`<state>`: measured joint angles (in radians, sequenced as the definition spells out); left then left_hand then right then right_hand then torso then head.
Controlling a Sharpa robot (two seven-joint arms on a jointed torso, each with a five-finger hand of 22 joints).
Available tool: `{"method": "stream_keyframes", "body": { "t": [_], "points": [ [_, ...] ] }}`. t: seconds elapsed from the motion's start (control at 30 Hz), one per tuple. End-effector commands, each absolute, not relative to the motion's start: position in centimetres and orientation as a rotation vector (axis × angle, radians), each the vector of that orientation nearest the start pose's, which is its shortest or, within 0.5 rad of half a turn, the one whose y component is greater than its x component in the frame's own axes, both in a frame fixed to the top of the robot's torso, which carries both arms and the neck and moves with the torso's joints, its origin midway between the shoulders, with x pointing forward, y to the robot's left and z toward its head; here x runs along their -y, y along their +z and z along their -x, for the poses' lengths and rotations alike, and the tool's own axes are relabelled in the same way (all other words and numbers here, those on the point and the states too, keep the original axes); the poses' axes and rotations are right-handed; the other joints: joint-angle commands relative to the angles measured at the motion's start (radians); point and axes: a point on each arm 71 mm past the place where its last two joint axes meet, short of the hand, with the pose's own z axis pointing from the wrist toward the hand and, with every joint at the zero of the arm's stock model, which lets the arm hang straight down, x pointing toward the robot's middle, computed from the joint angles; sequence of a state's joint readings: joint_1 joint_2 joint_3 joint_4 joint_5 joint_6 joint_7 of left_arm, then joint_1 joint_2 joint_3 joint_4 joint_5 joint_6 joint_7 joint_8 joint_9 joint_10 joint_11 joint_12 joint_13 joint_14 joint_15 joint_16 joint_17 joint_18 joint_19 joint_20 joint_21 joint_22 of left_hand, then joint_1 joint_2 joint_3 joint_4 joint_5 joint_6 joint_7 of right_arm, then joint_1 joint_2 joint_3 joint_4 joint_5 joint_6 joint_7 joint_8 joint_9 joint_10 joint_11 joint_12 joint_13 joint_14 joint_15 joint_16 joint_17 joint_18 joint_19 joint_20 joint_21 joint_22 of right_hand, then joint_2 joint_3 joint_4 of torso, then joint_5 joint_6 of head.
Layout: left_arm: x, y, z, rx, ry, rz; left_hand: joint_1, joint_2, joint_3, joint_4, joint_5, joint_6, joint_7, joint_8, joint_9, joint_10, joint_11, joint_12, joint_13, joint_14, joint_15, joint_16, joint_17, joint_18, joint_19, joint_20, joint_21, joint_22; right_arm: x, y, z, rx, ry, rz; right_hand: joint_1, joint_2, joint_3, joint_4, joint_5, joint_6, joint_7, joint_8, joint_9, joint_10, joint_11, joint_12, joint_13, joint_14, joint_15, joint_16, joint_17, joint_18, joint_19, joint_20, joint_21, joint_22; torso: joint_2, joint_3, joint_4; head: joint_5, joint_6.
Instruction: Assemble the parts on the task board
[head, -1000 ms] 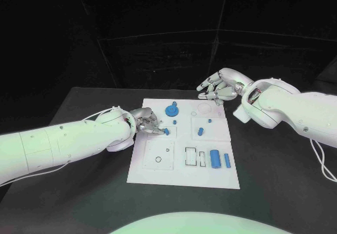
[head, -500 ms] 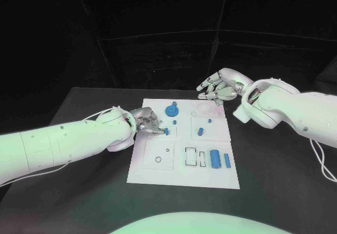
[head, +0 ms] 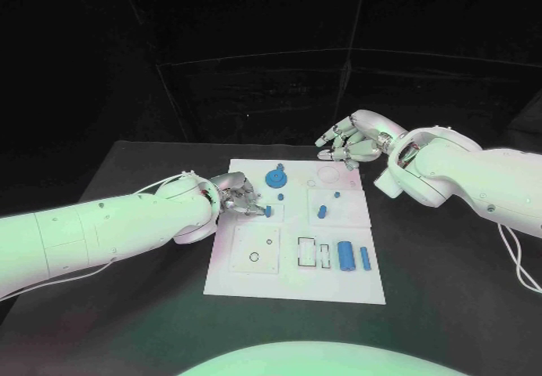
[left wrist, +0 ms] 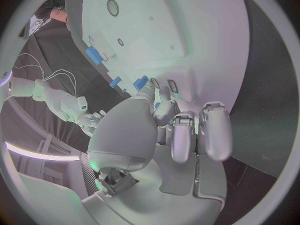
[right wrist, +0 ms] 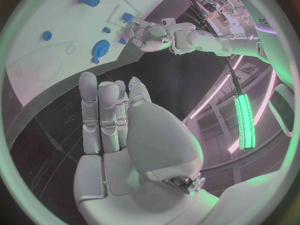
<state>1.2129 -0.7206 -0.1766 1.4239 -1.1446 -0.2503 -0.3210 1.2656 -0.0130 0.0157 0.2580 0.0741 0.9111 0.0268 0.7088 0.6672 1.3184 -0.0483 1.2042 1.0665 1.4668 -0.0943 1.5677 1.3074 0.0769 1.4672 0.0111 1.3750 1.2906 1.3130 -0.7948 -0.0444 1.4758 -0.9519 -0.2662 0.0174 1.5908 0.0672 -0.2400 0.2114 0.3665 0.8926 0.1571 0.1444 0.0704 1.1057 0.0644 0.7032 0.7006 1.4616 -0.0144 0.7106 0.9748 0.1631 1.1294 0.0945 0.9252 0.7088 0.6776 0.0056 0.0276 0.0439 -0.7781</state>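
Note:
The white task board (head: 258, 276) lies in the middle of the black table. My left hand (head: 237, 197) rests on the board's left side and touches a small blue part (head: 268, 210) with its fingertips, low against the plate. The same part (left wrist: 140, 82) shows just past the fingers (left wrist: 185, 135) in the left wrist view. My right hand (head: 355, 141) hovers over the board's far right corner and holds nothing. Its fingers (right wrist: 100, 110) lie side by side, loosely bent. A blue gear (head: 276, 178) stands near the far edge.
Loose on the board are a blue peg (head: 322, 210), a thick blue cylinder (head: 345, 255) and a slim blue piece (head: 365, 258) beside rectangular slots (head: 307, 251). A round hole (head: 255, 255) sits in the near left plate. Black table surrounds the board.

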Motion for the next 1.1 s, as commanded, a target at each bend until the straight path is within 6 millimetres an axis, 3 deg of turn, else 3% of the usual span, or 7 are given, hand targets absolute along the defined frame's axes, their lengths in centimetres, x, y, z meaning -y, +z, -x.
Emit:
{"method": "stream_keyframes", "body": {
  "t": [0.03,0.77,0.97,1.1],
  "points": [
    [-18.4,-24.7,-48.8,-2.004,-0.536,0.189,0.002,0.012,-0.001,0.005,0.005,0.001,-0.005,0.005,-0.001,0.007,0.002,0.005,0.001,0.104,-0.009,0.003,0.263,-0.016,0.010,-0.005,0.004,0.000,18.7,-13.5,-51.1,-1.687,0.989,-0.179,0.008,0.000,0.004,0.001,0.005,0.006,-0.001,0.005,-0.002,0.002,-0.003,0.001,-0.001,0.016,-0.002,-0.003,-0.001,0.000,0.002,-0.002,0.003,0.001,0.000,0.0001,0.0002,-0.001,0.001],
    [-20.3,-24.2,-48.9,-2.027,-0.507,0.220,0.017,0.007,0.005,0.000,0.005,-0.013,-0.003,-0.002,-0.005,-0.009,0.004,-0.013,-0.024,0.104,-0.009,0.003,0.263,-0.014,0.006,-0.005,-0.004,-0.009,18.9,-13.5,-51.1,-1.687,0.983,-0.184,0.008,0.000,0.004,0.001,0.005,0.006,-0.001,0.005,-0.002,0.002,-0.003,0.001,-0.001,0.016,-0.002,-0.003,-0.001,0.000,0.002,-0.002,0.003,0.001,0.000,-0.0011,0.0013,-0.004,0.008],
    [-20.3,-22.1,-49.4,-2.052,-0.567,0.234,0.031,0.011,0.017,0.006,0.005,-0.057,0.026,-0.072,-0.055,-0.038,0.026,-0.051,-0.071,0.104,0.009,0.003,0.263,-0.013,0.001,0.008,-0.014,-0.020,18.9,-13.5,-51.1,-1.687,0.982,-0.184,0.008,0.000,0.004,0.001,0.005,0.006,-0.001,0.005,-0.002,0.002,-0.003,0.001,-0.001,0.016,-0.002,-0.003,-0.001,0.000,0.002,-0.002,0.003,0.001,-0.001,0.0005,-0.0002,0.000,0.012],
    [-20.6,-20.0,-50.0,-2.139,-0.580,0.213,-0.003,0.011,0.003,0.028,0.002,-0.080,0.051,-0.129,-0.103,-0.062,0.048,-0.085,-0.114,0.104,0.027,0.003,0.263,-0.009,-0.007,0.023,-0.029,-0.038,18.9,-13.5,-51.2,-1.687,0.980,-0.185,0.008,0.000,0.004,0.001,0.005,0.006,-0.001,0.005,-0.002,0.002,-0.003,0.001,-0.001,0.016,-0.002,-0.003,-0.001,0.000,0.002,-0.002,0.003,0.001,-0.002,0.0010,0.0003,-0.001,0.017]
  ]
}}
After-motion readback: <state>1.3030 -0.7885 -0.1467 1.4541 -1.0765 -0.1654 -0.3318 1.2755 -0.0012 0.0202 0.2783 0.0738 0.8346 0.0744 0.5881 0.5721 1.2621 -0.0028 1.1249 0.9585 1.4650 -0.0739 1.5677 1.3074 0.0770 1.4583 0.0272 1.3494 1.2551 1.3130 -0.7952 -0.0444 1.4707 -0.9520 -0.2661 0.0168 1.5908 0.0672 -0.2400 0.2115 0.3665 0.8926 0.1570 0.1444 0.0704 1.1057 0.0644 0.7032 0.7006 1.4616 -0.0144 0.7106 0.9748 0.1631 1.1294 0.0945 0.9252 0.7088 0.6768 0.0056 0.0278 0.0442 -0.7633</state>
